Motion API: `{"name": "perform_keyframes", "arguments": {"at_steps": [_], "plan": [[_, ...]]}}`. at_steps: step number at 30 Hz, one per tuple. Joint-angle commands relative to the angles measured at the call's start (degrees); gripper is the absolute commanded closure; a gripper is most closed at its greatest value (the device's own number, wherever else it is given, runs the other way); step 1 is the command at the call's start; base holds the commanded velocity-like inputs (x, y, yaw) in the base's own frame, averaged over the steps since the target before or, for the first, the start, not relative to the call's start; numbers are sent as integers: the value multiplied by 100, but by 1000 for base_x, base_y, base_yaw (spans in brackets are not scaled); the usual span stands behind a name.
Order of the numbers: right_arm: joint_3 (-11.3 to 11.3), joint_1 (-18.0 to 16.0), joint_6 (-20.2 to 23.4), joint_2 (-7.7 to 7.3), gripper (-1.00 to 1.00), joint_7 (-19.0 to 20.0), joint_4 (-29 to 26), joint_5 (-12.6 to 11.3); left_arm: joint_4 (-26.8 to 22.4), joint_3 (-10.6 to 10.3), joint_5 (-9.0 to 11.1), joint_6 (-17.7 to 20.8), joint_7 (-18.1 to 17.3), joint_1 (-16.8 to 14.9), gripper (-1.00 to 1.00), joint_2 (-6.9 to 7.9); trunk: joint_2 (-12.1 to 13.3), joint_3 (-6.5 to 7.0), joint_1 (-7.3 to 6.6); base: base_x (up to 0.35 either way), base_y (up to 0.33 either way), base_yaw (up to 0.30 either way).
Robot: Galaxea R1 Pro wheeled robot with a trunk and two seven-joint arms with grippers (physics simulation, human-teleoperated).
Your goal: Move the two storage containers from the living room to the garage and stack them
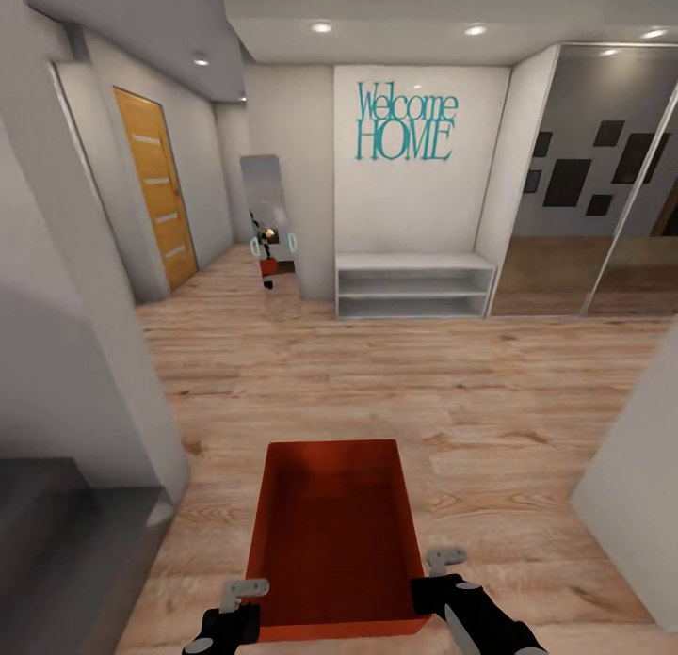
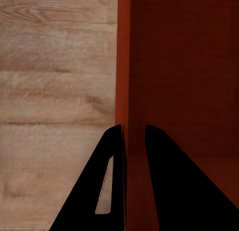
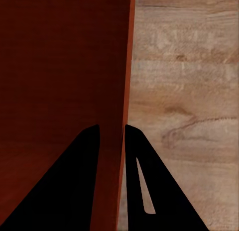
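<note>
One orange-red storage container [image 1: 334, 533] hangs low in front of me above the light wood-plank floor [image 1: 395, 382], open side up and with nothing in it. My left gripper [image 1: 249, 597] is shut on its left wall near the corner closest to me. My right gripper [image 1: 441, 567] is shut on the right wall opposite. In the left wrist view the left gripper [image 2: 134, 136] has a black finger on each side of the container [image 2: 189, 66] wall. The right wrist view shows the right gripper [image 3: 112, 131] pinching the container [image 3: 59, 66] edge the same way.
I am in a hallway. A wooden door with glass strips [image 1: 155, 189] is at far left, with a standing mirror [image 1: 266, 213] further right. A white low shelf [image 1: 414, 285] stands under a "Welcome HOME" sign. Mirrored sliding doors [image 1: 603, 184] are at right. Wall corners [image 1: 85, 373] [image 1: 631, 486] flank me.
</note>
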Motion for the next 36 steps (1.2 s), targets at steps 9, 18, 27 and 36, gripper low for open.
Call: {"name": "perform_keyframes", "arguments": {"at_steps": [9, 18, 27, 36], "plan": [[-124, -6, 39, -38, 100, 15, -13, 77, -9, -11, 17, -27, 49, 1, 100, 61, -2, -5, 3, 341, 48, 0], [-124, -6, 37, -38, 100, 15, -13, 76, -9, -11, 17, -26, 48, 1, 100, 61, -2, -5, 3, 340, 3, 0], [-124, -6, 38, -38, 100, 15, -13, 73, -9, -14, 17, -27, 49, 1, 100, 61, -2, -5, 3, 341, 0, 0], [-121, -6, 38, -38, 100, 15, -14, 75, -9, -13, 17, -27, 49, 1, 100, 61, -2, -5, 3, 341, 0, 0]]}}
